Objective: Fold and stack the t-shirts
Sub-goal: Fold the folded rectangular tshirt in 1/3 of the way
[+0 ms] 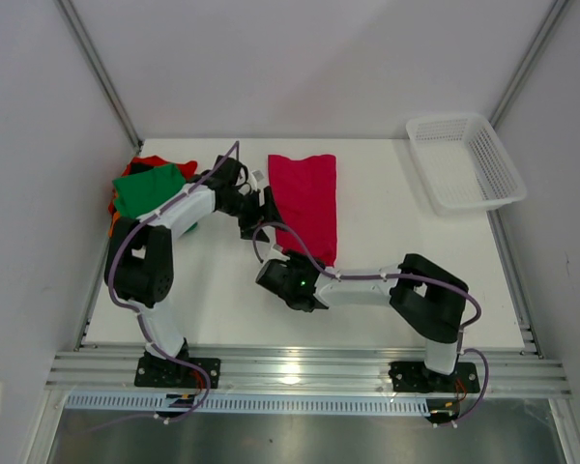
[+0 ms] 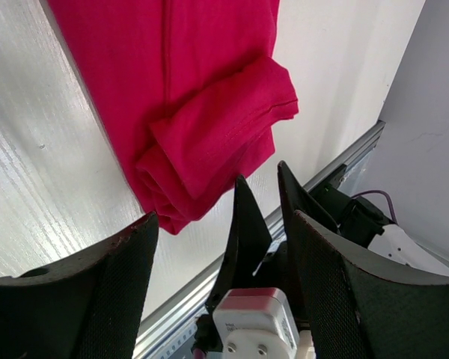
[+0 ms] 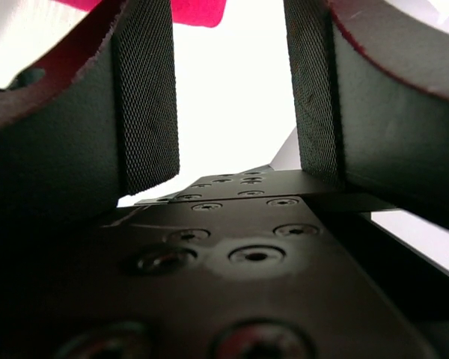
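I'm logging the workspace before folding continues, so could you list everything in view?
crimson-red cloth t-shirt: one, crimson, folded into a long strip mid-table
green cloth t-shirt: one, green, atop a pile at the far-left corner
orange-red cloth: count unclear, orange-red, under the green one
white plastic mesh basket: one, white, far-right corner
white table: one, white, under everything
left gripper: black, open, beside the strip's left edge
right gripper: black, open, by the strip's near end

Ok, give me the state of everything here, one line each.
crimson t-shirt: folded into a long strip, flat except for its rumpled, folded-over near end
green t-shirt: crumpled, on top of the heap
red and orange shirts: heaped under it, unfolded
basket: upright, empty
left gripper: open, holding nothing
right gripper: open, holding nothing
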Robot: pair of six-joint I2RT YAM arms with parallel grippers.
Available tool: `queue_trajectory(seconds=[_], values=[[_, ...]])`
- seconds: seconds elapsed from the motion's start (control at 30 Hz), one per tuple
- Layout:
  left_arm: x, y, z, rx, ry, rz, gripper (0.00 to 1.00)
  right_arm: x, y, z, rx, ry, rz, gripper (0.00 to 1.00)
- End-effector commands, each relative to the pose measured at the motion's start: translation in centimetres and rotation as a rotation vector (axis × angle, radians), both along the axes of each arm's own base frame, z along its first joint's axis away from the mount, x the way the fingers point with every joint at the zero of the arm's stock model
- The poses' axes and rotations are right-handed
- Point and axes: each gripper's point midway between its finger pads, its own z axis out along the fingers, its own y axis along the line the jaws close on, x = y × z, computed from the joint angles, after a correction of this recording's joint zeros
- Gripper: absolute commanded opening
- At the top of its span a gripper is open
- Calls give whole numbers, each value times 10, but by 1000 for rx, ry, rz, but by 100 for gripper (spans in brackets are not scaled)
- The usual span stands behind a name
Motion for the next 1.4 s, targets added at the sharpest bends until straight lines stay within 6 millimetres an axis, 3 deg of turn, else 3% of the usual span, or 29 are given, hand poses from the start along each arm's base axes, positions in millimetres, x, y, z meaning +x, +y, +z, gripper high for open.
queue_trajectory(seconds=[0.0, 0.3, 0.47, 0.7, 0.93, 1.13, 1.3, 1.37], values=[[3, 0, 19, -39, -80, -22, 75, 5, 2, -5, -46, -32, 12, 49], [5, 11, 17, -32, -78, -12, 74, 18, 13, -18, -23, -7, 18, 49], [6, 13, 15, -37, -75, -11, 75, 35, 13, -22, -57, -22, 24, 49], [-1, 11, 0, -57, -35, -13, 74, 69, 32, -4, -60, -99, 47, 49], [-11, 11, -25, -58, 17, -15, 75, 103, 46, 29, -34, -247, 23, 49], [-14, 11, -32, -62, 30, -14, 74, 127, 40, 30, -48, -298, -28, 49], [-21, 3, -42, -65, 58, -36, 74, 153, 39, 54, -27, -419, -116, 49], [-26, 0, -48, -71, 68, -46, 74, 163, 33, 54, -62, -448, -154, 49]])
